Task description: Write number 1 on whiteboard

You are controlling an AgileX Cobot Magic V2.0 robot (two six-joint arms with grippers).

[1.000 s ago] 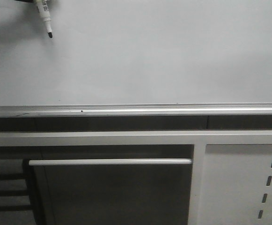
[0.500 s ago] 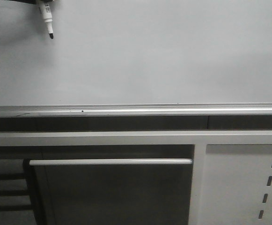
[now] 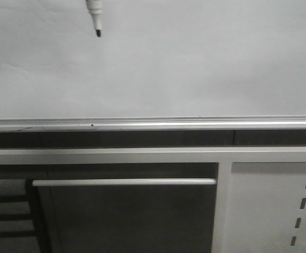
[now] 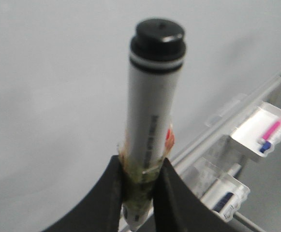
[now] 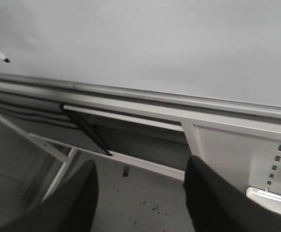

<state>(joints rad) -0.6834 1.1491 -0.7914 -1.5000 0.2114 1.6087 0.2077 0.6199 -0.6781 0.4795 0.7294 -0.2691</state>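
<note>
marker (image 4: 152, 111) pinched between the jaws of the left gripper (image 4: 140, 186), barrel wrapped in tape where the fingers (image 4: 109, 193) clamp it, capped end pointing back toward the wrist camera. in the front view, black tip (image 3: 98, 33) hanging near the upper left part of the whiteboard (image 3: 195, 63), aimed downward. cannot tell whether the tip touches the surface or sits just off it. no number 1 visible anywhere on the board; stroke not yet begun, by the look of it. silver rail (image 3: 153, 125) along the lower edge, well below the tip.

right gripper (image 5: 140, 193) low, away from the board, jaws spread and holding nothing, pointed toward the frame under the rail.

possible trouble from here:
- too little pressure on contact: faint or broken line, or none at all.
- too much pressure: marker sliding back through the taped grip, or tilting in the jaws, giving a crooked stroke.
- any sideways drift while pulling down: wavy or slanted line instead of a clean vertical.
- starting this high near the frame edge: top of the stroke possibly outside the front view, hard to verify.
- dry tip: no ink despite good contact.
</note>
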